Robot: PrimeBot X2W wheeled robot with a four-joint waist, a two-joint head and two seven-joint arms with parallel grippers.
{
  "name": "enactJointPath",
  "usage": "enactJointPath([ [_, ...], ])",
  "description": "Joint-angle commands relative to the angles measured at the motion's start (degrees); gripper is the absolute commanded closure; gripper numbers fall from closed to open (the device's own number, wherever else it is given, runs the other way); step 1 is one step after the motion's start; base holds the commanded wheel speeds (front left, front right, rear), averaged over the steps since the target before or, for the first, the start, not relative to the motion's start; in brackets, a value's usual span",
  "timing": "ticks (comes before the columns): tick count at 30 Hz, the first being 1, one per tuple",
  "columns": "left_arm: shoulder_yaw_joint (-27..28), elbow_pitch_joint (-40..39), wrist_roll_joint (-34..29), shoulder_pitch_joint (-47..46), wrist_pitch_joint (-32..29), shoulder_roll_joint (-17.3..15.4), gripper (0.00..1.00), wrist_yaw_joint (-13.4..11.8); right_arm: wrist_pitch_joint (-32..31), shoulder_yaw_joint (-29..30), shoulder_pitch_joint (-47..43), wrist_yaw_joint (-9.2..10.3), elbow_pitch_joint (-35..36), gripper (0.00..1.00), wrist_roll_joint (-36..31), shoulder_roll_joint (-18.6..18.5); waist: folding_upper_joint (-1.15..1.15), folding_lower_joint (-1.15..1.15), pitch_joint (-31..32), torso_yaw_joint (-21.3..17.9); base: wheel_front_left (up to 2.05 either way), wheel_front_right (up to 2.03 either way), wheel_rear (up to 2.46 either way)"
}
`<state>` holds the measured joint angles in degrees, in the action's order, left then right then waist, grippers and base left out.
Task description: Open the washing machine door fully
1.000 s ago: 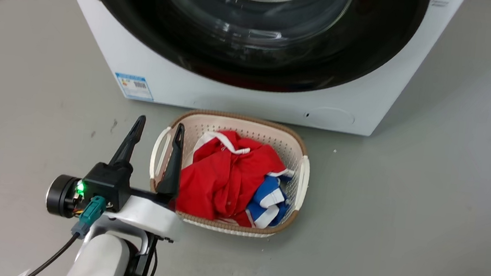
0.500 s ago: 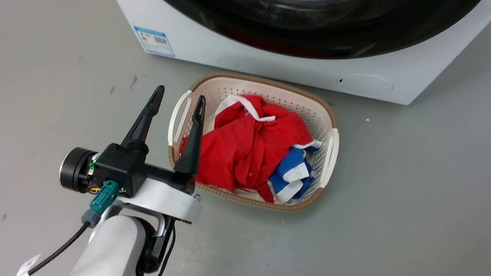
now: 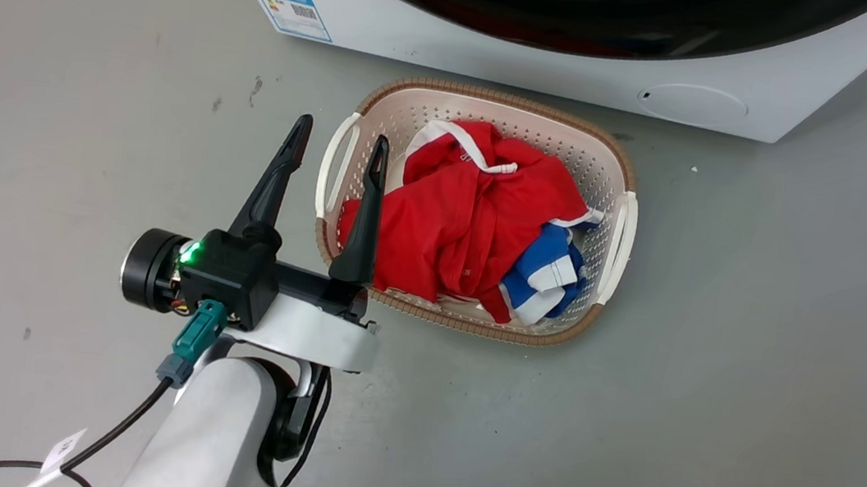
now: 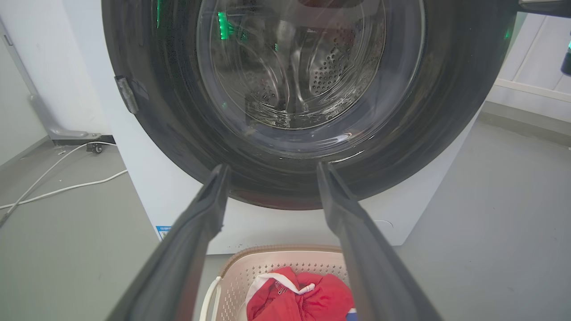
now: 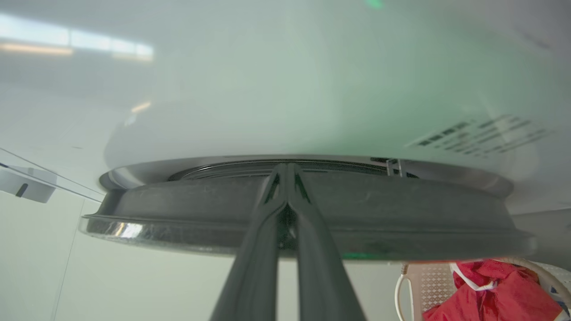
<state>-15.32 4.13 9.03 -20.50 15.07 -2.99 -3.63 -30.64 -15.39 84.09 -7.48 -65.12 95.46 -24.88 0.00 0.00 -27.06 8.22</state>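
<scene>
step: we're at the start of the door pull | door (image 4: pixel 446 111) sits on the washer (image 3: pixel 506 58) front, looks shut or barely cracked | right claw (image 5: pixel 285 166) clenched, tips at the door-edge seam | left claw (image 3: pixel 342 131) released, near the basket (image 3: pixel 501 96) | next: we pry the edge out and swing wide

The floor (image 3: pixel 758 358) is smooth grey, scuffed with a few dark marks (image 3: pixel 256 81) off to the left. The white washing machine (image 3: pixel 394 28) stands squarely on it. Just in front of the machine, close but not touching, a cream plastic basket (image 3: pixel 500 101) sits on the floor. Thin white cables (image 4: pixel 58 189) trail across the grey beside the machine, running off towards the wall.
</scene>
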Motion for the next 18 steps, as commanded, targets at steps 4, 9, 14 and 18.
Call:
enactJointPath([
  [4,-0.33,-0.3,0.23,-1.28,0.15,0.11,0.0,-0.49,-1.17,-1.06,2.46,-0.03,-1.37,1.0,-0.86,0.59,0.0,0.0,-1.02,0.38,0.0,0.0,0.0],
  [9,-0.79,-0.22,0.42,-1.64,0.14,0.13,0.0,-0.84,-4.72,-2.38,3.53,-0.03,-2.22,1.0,-1.46,1.07,0.0,0.0,-1.59,0.42,0.0,0.0,0.0],
  [14,-0.85,0.24,0.36,-1.96,0.14,0.13,0.0,-1.03,-8.82,-3.69,1.31,-0.03,-0.63,1.0,-1.9,1.55,0.0,0.0,-1.29,0.06,0.0,0.0,0.0],
  [18,-0.92,0.78,0.23,-1.72,0.15,0.13,0.0,-1.03,-10.62,-3.96,-0.57,-0.03,0.68,1.0,-1.74,1.23,0.0,0.0,-0.27,-0.45,0.0,0.0,0.0],
])
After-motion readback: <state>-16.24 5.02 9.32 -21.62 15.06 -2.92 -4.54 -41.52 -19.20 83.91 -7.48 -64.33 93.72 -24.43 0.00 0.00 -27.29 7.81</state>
